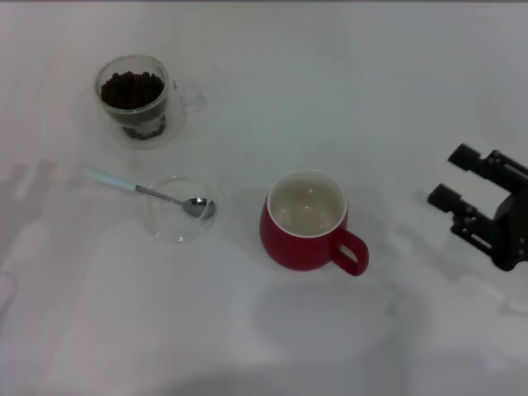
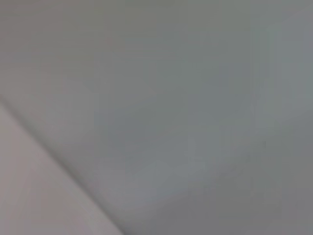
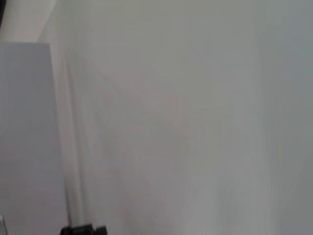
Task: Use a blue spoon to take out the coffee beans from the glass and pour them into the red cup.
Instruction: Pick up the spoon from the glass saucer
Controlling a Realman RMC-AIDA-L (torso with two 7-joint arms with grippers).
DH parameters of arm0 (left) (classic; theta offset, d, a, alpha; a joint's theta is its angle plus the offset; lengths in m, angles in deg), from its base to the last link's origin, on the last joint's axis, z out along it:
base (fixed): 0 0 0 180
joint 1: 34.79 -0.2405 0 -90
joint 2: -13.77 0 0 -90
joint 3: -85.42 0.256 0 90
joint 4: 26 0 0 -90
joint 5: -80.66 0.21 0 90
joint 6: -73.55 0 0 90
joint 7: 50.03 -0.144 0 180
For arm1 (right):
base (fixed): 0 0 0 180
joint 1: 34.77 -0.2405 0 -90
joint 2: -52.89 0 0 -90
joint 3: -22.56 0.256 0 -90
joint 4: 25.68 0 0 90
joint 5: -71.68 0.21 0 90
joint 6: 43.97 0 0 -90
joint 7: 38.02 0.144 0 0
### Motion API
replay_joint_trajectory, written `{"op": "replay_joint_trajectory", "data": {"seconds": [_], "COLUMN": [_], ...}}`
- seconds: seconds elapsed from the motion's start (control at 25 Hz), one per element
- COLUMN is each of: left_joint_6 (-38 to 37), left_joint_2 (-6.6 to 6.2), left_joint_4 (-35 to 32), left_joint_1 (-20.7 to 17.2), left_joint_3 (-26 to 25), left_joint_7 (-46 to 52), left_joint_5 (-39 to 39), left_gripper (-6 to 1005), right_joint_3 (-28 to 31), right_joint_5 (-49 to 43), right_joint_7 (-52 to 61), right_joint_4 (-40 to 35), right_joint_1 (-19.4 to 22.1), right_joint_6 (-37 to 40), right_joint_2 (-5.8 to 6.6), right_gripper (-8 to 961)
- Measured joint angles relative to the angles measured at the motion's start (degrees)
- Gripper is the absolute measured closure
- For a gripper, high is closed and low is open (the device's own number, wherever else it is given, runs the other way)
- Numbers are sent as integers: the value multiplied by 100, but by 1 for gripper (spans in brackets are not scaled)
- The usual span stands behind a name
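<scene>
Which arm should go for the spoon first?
Probably left. The blue spoon lies on the robot's left, its bowl in a clear dish. The right gripper, open, hangs past the red cup. The left gripper is out of view, so this rests on side alone.

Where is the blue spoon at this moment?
In the head view the blue spoon lies on the robot's left, its bowl resting in a shallow clear dish, below the glass and left of the red cup.

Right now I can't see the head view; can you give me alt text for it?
On a white table, the red cup stands empty at centre, the blue spoon rests with its bowl in a shallow clear dish to its left, and the glass of coffee beans sits farther back. The right gripper hangs open at the right edge.
</scene>
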Motion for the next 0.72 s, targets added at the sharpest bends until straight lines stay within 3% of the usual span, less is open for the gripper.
{"op": "replay_joint_trajectory", "data": {"seconds": [0.24, 0.72], "left_joint_6": [314, 749], "left_joint_2": [26, 54], "left_joint_4": [-333, -808], "left_joint_1": [194, 35], "left_joint_3": [0, -26], "left_joint_7": [755, 769], "left_joint_5": [761, 927], "left_gripper": [397, 398], "right_joint_3": [190, 215], "right_joint_5": [64, 73], "right_joint_7": [-51, -55], "right_joint_4": [145, 235], "right_joint_1": [-16, 3], "right_joint_6": [222, 288], "right_joint_2": [70, 125], "right_gripper": [342, 341]}}
